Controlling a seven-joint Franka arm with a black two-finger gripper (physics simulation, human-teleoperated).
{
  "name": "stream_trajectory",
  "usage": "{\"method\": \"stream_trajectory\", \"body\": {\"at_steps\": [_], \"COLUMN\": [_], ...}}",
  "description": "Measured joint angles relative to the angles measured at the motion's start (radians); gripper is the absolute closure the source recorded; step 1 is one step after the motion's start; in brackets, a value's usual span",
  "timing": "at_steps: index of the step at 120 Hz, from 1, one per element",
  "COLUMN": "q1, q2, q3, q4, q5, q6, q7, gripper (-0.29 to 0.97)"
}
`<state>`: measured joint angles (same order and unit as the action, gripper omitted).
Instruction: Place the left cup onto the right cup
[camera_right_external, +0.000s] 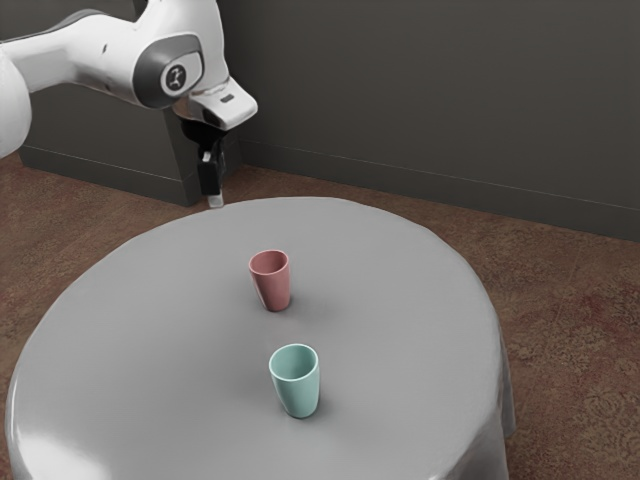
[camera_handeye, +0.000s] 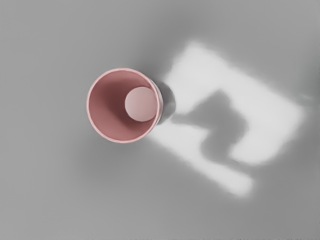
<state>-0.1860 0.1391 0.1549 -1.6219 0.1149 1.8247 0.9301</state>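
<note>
Our end effector (camera_right_external: 212, 198) hangs from the bent arm, pointing straight down over the counter's (camera_right_external: 140, 340) far edge; we cannot tell if it is open or closed. Pink cup (camera_right_external: 270, 280) (camera_handeye: 123, 105) stands upright mid-counter, with the teal cup (camera_right_external: 294, 380) nearer us, apart.

Two cups stand on one round table (camera_right_external: 130, 330): one pink cup (camera_right_external: 270, 279), one teal cup (camera_right_external: 294, 379).
</note>
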Motion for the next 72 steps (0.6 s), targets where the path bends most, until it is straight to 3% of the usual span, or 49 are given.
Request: {"method": "stream_trajectory", "body": {"at_steps": [72], "q1": [-0.015], "q2": [0.155], "q3": [-0.002], "q4": [-0.001], "q5": [-0.052], "q6": [0.070], "q7": [0.002], "gripper": [0.00]}}
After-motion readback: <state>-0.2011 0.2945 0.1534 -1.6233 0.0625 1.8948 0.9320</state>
